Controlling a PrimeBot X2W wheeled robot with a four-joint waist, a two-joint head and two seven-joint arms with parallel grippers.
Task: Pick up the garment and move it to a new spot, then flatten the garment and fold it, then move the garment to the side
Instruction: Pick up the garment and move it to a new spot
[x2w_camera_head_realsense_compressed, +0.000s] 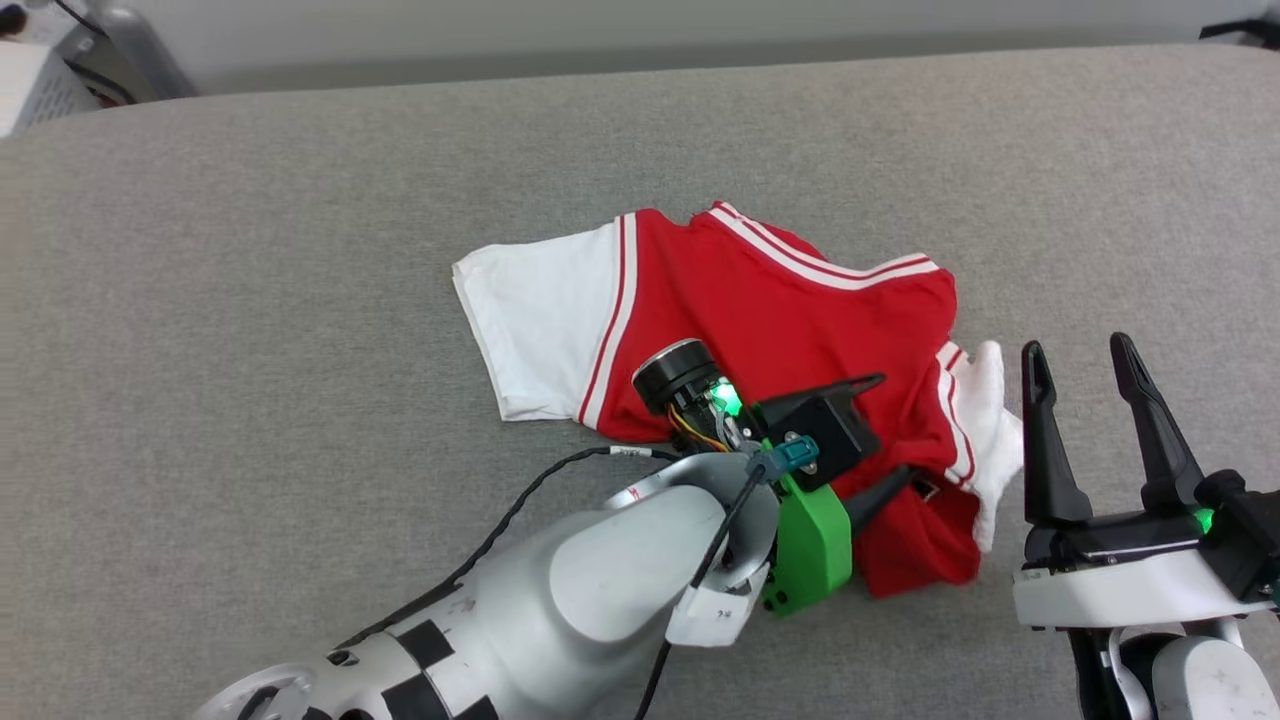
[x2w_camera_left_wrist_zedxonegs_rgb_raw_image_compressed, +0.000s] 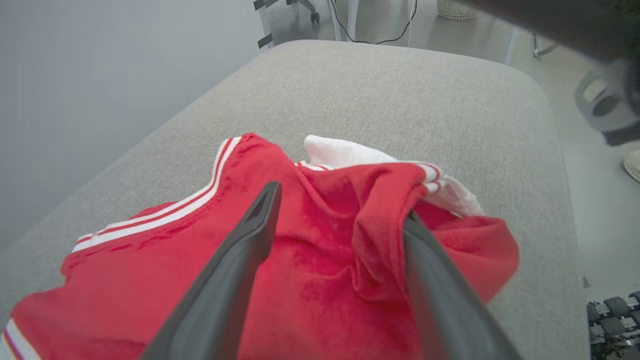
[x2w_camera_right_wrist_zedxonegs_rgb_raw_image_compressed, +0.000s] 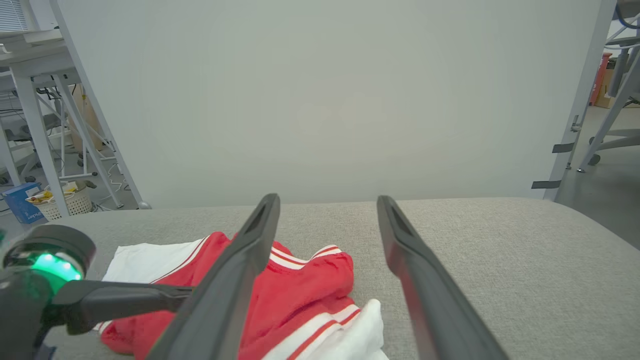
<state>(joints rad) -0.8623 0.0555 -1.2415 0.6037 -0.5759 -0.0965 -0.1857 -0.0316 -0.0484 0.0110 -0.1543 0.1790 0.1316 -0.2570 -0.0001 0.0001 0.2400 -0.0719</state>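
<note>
The garment (x2w_camera_head_realsense_compressed: 770, 310), a red T-shirt with white sleeves, lies crumpled on the grey padded surface (x2w_camera_head_realsense_compressed: 250, 300). My left gripper (x2w_camera_head_realsense_compressed: 900, 428) lies low over its near right part, jaws spread wide and open. In the left wrist view a fold of the red garment (x2w_camera_left_wrist_zedxonegs_rgb_raw_image_compressed: 320, 260) drapes over the right finger (x2w_camera_left_wrist_zedxonegs_rgb_raw_image_compressed: 440, 300), hiding its tip, with the left gripper (x2w_camera_left_wrist_zedxonegs_rgb_raw_image_compressed: 340, 200) wide apart. My right gripper (x2w_camera_head_realsense_compressed: 1077, 348) stands open just right of the white sleeve (x2w_camera_head_realsense_compressed: 990, 420), holding nothing. The right wrist view shows the right gripper (x2w_camera_right_wrist_zedxonegs_rgb_raw_image_compressed: 327, 200) to the right of the garment (x2w_camera_right_wrist_zedxonegs_rgb_raw_image_compressed: 300, 295).
The padded surface (x2w_camera_left_wrist_zedxonegs_rgb_raw_image_compressed: 400, 100) ends in a rounded edge with floor beyond it to the right. A white basket (x2w_camera_right_wrist_zedxonegs_rgb_raw_image_compressed: 60, 202) and table legs (x2w_camera_right_wrist_zedxonegs_rgb_raw_image_compressed: 35, 130) stand off to the left. A white crate (x2w_camera_head_realsense_compressed: 30, 85) sits beyond the far left corner.
</note>
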